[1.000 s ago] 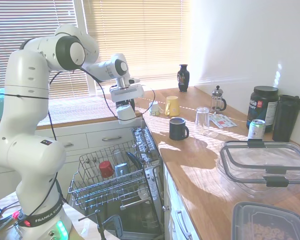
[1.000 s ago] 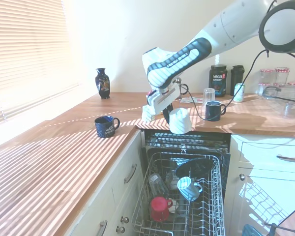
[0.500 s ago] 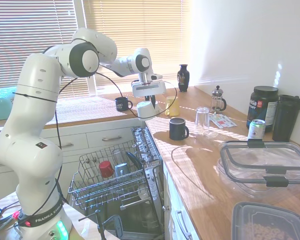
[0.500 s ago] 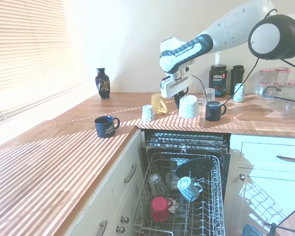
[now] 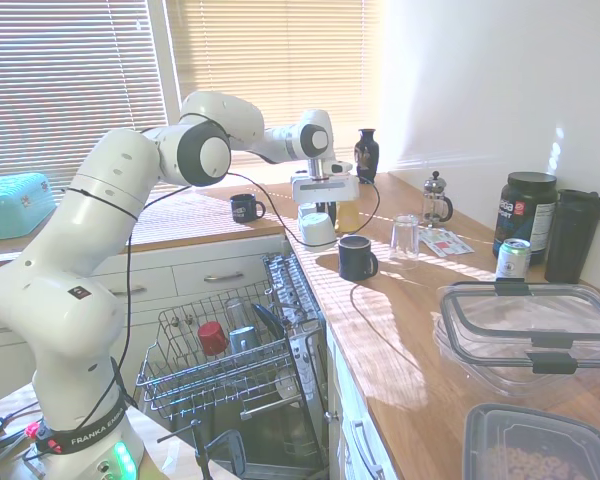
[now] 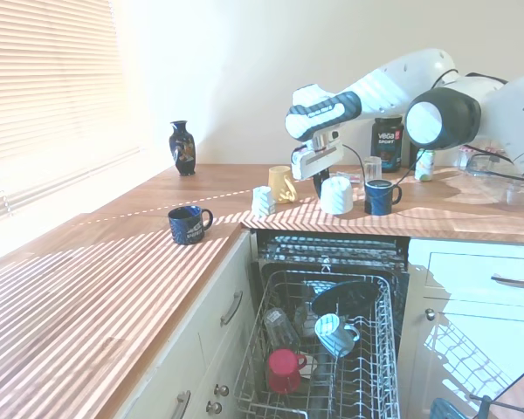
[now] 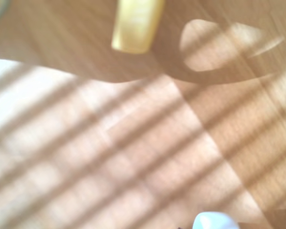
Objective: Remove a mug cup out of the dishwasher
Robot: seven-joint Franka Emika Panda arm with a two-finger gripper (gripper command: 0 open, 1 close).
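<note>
Two exterior views face across dishwasher (image 5: 235, 370) from different angles, wrist close above worktop (image 7: 133, 143)

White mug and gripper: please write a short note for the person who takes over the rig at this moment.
Gripper: shut on the white mug, held upside down, low over the wooden counter.
Position: between the yellow mug and the navy mug; whether it touches the counter, I cannot tell.
Dishwasher: door down, rack pulled out, a red cup and other items remain inside.
Done: the mug is out of the dishwasher.
Left: set it down on the counter, open the gripper, retract the arm.
</note>
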